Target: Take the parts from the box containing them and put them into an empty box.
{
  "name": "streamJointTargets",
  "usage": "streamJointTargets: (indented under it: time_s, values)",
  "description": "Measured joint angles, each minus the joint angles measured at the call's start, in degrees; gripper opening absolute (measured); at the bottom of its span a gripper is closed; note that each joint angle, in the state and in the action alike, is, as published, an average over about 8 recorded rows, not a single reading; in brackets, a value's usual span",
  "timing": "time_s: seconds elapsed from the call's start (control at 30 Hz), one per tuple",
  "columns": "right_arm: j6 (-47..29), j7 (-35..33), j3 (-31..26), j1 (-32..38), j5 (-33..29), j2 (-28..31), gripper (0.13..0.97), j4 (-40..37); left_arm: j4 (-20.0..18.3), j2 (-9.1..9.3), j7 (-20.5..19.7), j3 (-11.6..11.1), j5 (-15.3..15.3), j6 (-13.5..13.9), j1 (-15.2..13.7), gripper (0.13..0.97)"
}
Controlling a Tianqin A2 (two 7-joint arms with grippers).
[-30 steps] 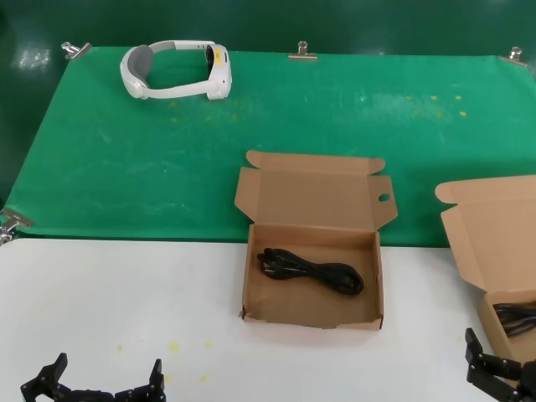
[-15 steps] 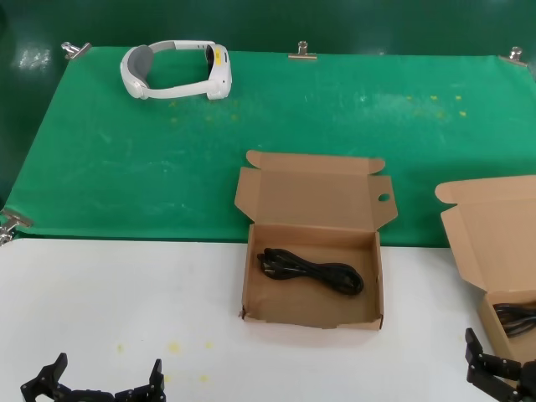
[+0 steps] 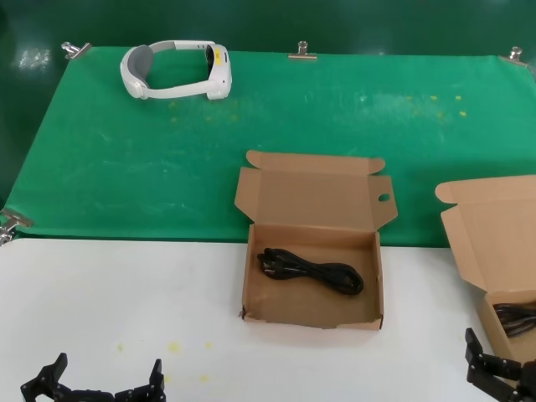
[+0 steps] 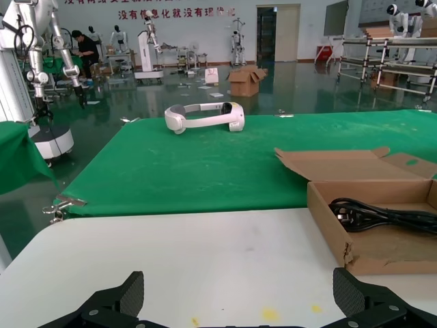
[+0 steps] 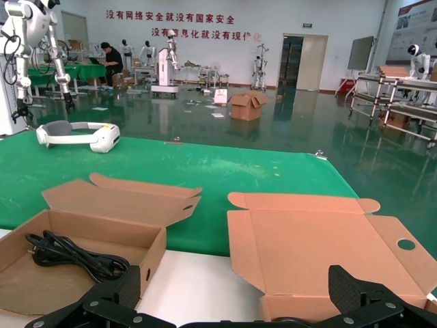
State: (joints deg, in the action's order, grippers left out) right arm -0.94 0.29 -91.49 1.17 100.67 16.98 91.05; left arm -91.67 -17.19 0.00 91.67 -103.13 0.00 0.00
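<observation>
Cords (image 3: 512,316) in lower-right box (image 3: 494,243) look light, floppy, slick, so pinch mid-bundle; left gripper (image 3: 105,373) and right gripper (image 3: 502,373) at bottom edge, jaws spread.

A white headset (image 3: 175,72) lies at the far left of a green mat (image 3: 126,159), which metal clips (image 3: 302,53) pin down.

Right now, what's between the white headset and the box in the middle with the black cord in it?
Only bare green mat lies between the white headset and the middle box; the head view shows it.
</observation>
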Motion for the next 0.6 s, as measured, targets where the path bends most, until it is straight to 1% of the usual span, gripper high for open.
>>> streamJointTargets:
  time_s: [0.6]
  values:
    - [0.0,0.0,0.0,0.0,0.0,0.0,0.966,0.0,0.0,0.00,-0.1,0.0,0.0,0.0,0.0,0.966]
